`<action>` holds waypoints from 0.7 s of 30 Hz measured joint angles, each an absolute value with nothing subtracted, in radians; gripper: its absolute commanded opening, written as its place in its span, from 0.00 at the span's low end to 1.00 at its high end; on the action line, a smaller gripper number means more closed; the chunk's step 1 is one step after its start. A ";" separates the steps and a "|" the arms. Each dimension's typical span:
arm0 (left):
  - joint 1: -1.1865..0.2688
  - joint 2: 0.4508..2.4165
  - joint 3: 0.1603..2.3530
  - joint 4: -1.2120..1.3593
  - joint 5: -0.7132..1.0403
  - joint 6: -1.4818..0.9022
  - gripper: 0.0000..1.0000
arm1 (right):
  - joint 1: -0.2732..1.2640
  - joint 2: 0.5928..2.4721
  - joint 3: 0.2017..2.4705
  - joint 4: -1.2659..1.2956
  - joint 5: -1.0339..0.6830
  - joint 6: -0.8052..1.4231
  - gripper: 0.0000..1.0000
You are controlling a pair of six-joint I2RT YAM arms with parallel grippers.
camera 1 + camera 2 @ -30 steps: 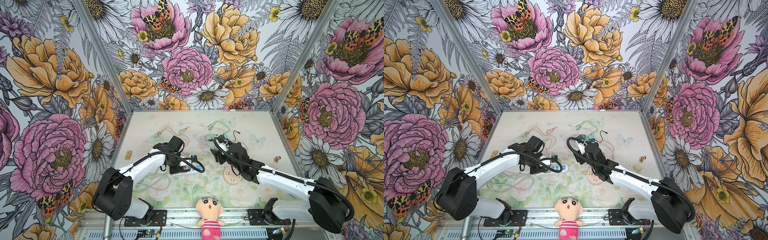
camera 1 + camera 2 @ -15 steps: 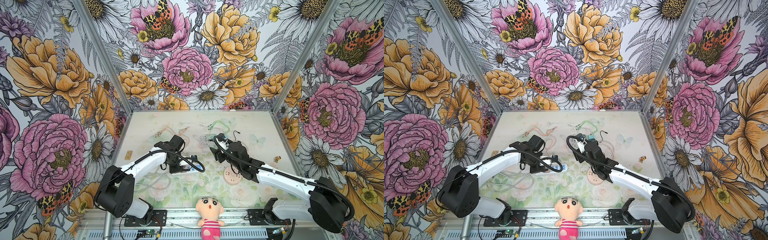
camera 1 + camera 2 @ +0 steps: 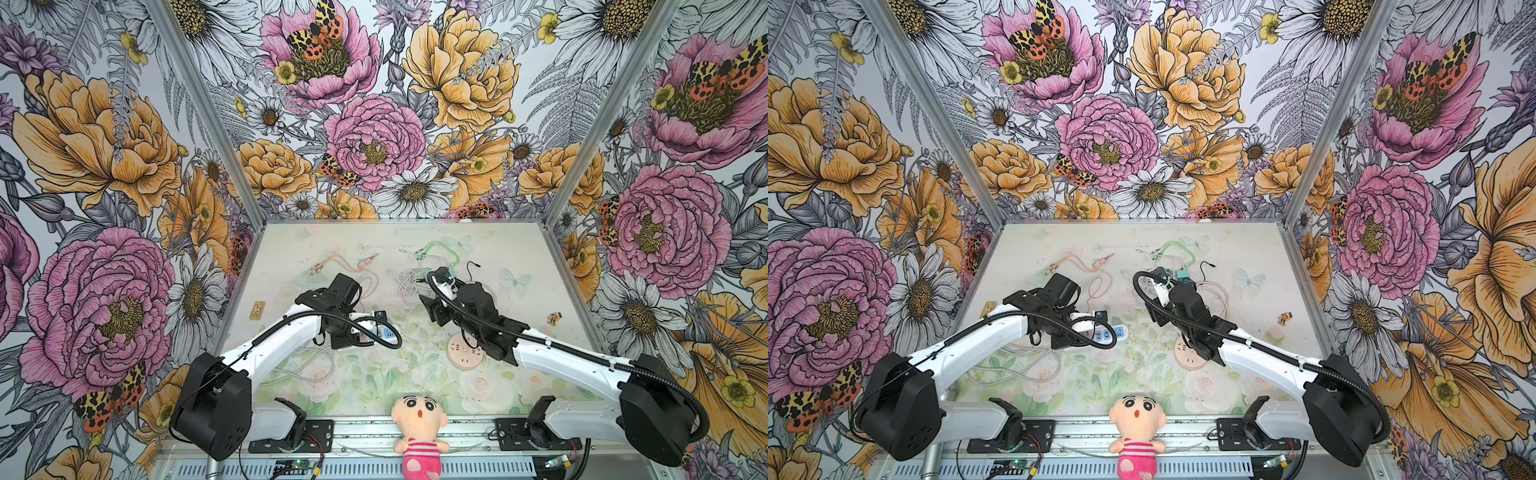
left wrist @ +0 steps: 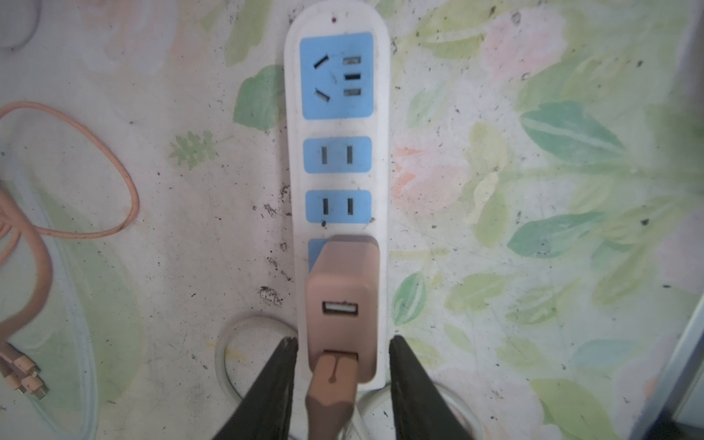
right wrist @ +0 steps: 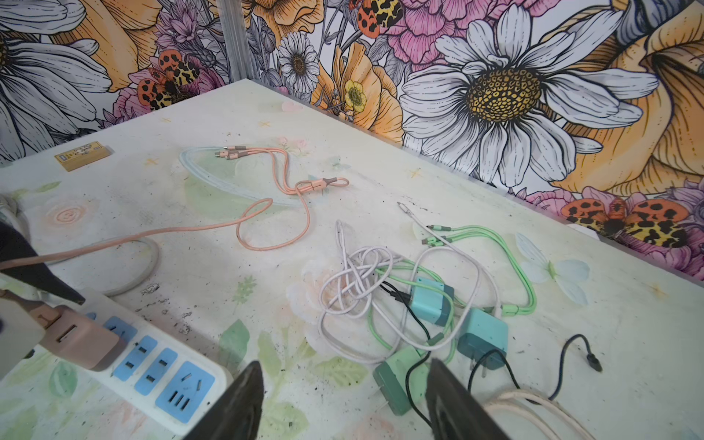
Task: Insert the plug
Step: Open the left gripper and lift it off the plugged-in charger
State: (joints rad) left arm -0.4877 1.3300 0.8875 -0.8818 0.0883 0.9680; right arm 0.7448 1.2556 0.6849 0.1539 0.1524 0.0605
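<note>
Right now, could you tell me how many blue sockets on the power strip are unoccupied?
3: the large end socket, then two two-slot sockets next along; the pink charger covers the fourth.

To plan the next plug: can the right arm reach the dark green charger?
Probably yes. The dark green charger lies just ahead of the right arm's open jaws, nothing solid between. A black cable looping over it may drag along.
</note>
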 measured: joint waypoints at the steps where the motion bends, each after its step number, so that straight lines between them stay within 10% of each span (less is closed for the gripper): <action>1: -0.487 1.333 0.888 -0.882 0.086 0.967 0.48 | 0.745 1.254 0.685 0.153 0.152 0.060 0.68; 4: -0.487 1.338 0.888 -0.881 0.074 0.960 0.63 | 0.745 1.243 0.685 0.147 0.152 0.060 0.68; 21: -0.268 1.062 0.871 -0.885 0.053 0.806 0.69 | 0.745 1.236 0.693 0.128 0.161 0.047 0.70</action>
State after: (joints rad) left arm -0.2680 1.0622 0.8707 -0.8852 0.0532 0.8059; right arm 0.7448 1.2362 0.6930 0.1276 0.1612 0.0475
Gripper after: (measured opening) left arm 0.671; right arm 0.693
